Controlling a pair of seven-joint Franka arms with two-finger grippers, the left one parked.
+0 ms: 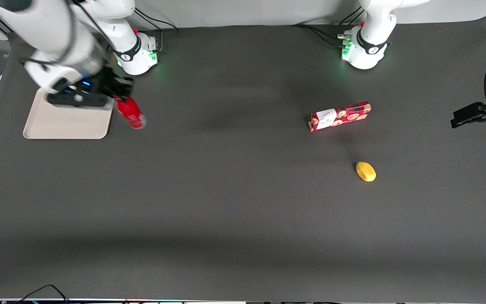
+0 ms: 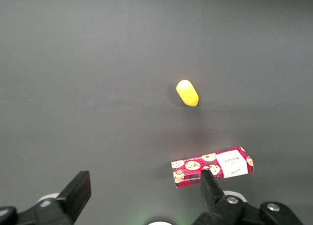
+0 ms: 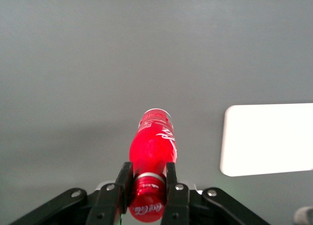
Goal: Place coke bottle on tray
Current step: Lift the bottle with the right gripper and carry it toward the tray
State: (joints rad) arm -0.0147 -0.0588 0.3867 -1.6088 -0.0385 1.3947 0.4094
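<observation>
My right gripper point(image 1: 116, 98) is shut on the neck of the coke bottle point(image 1: 130, 112), a small glossy red bottle, and holds it above the table beside the tray's edge. In the right wrist view the fingers point(image 3: 124, 181) clamp the bottle point(image 3: 152, 146) just below its red cap, its base pointing away from the camera. The beige tray point(image 1: 63, 123) lies at the working arm's end of the table, partly under the arm. It also shows in the right wrist view point(image 3: 266, 139), beside the bottle and apart from it.
A long red cookie box with a white label point(image 1: 339, 115) and a yellow lemon-like object point(image 1: 365, 171) lie toward the parked arm's end of the table. Both also show in the left wrist view, the box point(image 2: 212, 168) and the yellow object point(image 2: 187, 93).
</observation>
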